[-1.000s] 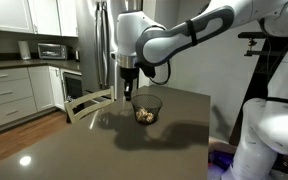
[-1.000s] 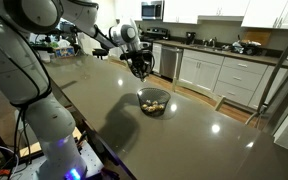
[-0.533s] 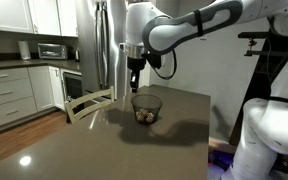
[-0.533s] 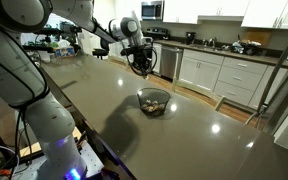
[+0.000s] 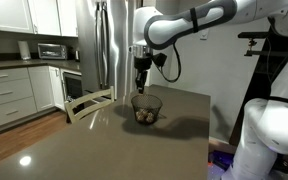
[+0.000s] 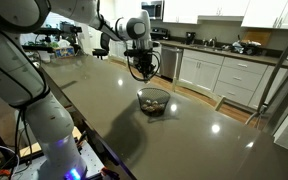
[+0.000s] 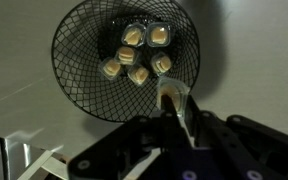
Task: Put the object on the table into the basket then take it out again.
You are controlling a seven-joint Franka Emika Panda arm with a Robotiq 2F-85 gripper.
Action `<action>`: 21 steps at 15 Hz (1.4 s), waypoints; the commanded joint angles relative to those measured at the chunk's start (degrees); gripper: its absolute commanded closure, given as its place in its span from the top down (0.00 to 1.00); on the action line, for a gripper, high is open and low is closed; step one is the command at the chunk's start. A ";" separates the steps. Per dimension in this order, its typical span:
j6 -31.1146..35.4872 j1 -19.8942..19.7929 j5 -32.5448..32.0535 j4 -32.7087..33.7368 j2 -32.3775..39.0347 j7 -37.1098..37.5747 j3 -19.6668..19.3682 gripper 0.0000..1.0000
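The Robotiq gripper (image 5: 140,84) hangs above the small round dark wire-mesh basket (image 5: 154,101), which stands on the glossy dark grey-brown table (image 5: 174,140). In the wrist view its jaws are clenched on one tiny pale cream-tan roundish lump (image 7: 168,91) at 5 o'clock of the basket rim. Several similar cream lumps (image 7: 139,74) lie inside the basket

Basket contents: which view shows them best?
Wrist view: looks straight down into the basket, so the pale lumps show separately. In both exterior views the basket is side-on and small; the lumps blur together through the mesh.
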 commanded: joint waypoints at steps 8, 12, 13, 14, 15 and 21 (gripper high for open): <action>-2.58 -2.32 2.92 -1.11 -2.00 0.26 -1.37 0.65; -2.70 -2.42 2.62 -1.44 -2.16 0.54 -1.37 0.91; -2.73 -2.47 2.63 -1.54 -2.17 0.61 -1.39 0.97; -2.74 -2.55 2.64 -1.65 -2.16 0.67 -1.42 0.99; -2.78 -2.63 2.66 -1.77 -2.14 0.64 -1.45 1.00; -2.24 -3.01 3.87 -3.60 -1.91 -0.10 -2.32 1.00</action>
